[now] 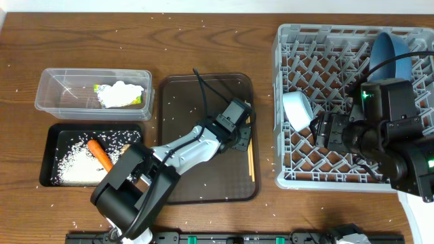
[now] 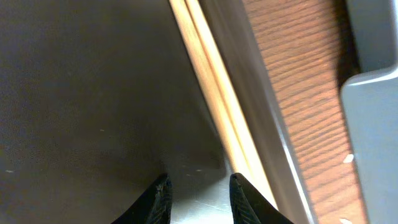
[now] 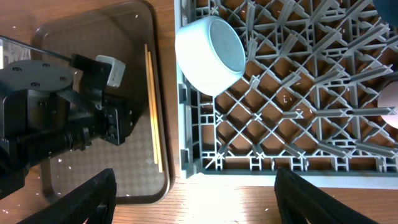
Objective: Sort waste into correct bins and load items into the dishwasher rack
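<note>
The wooden chopsticks [image 1: 251,159] lie along the right rim of the dark brown serving tray [image 1: 183,102]. They also show in the left wrist view [image 2: 211,93] and the right wrist view [image 3: 152,106]. My left gripper [image 1: 243,139] is mostly closed and empty, low over the tray just left of the chopsticks [image 2: 199,193]. My right gripper [image 1: 325,129] is wide open and empty [image 3: 199,205] above the front left of the grey dishwasher rack [image 1: 285,177]. The rack holds a white bowl [image 1: 297,110] on its side and a blue plate [image 1: 390,54] standing upright. A pinkish cup [image 3: 392,102] peeks in at the edge.
The clear tub [image 1: 51,102] at the back left holds a crumpled napkin [image 1: 122,93] and a yellow wrapper [image 1: 100,88]. The black tray [image 1: 51,152] holds rice [image 1: 81,166] and the carrot [image 1: 100,154]. Loose rice grains dot the wooden table [image 1: 203,47].
</note>
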Action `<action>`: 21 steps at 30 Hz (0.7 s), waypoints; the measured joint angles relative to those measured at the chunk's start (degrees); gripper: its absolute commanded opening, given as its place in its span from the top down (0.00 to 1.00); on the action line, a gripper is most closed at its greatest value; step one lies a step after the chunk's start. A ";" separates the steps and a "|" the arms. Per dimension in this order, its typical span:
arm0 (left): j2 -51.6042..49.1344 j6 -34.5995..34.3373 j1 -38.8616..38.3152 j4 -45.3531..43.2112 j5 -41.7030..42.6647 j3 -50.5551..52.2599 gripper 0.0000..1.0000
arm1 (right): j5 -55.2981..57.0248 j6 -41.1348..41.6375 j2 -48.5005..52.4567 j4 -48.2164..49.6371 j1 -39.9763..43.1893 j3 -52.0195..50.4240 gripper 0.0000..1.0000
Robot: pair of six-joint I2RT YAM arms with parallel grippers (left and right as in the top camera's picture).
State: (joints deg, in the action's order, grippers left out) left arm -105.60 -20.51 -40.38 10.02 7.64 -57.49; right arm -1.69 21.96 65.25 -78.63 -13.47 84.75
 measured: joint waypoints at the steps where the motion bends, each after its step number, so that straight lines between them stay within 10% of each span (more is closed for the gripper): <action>1: 0.00 0.68 -0.02 0.15 -0.70 -0.04 0.67 | 0.00 0.00 0.00 0.02 0.00 0.00 0.25; 21: -0.59 1.27 -3.82 9.18 -4.70 -5.16 0.67 | 0.00 0.00 0.00 -0.26 -0.02 0.00 0.25</action>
State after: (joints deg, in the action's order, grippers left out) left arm -106.19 -19.25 -44.21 19.20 2.94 -62.65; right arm -1.69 21.96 65.25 -78.89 -13.50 84.75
